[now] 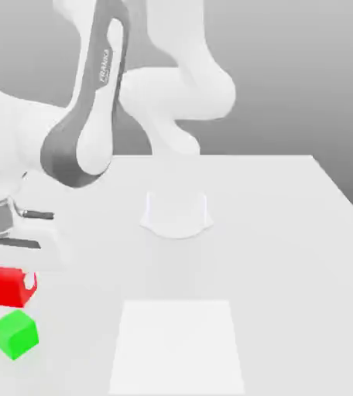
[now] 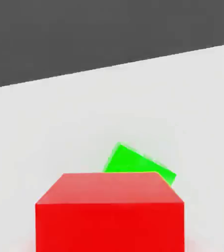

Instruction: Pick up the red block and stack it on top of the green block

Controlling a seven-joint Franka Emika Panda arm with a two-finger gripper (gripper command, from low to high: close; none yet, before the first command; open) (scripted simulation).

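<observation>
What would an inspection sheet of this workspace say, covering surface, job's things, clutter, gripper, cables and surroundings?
Surface: smooth, pale tabletop, with a lighter four-sided patch marked on it.
Job's things: glossy bright red cube beyond the plain bright green cube in the exterior view, not stacked on it; whether the red cube is off the tabletop, cannot tell.
Clutter: nothing seen.
Gripper: jaws closed on the red cube, at the exterior view's left.
Cables: nothing seen.
Surroundings: plain grey backdrop behind the white-and-grey arm.
</observation>
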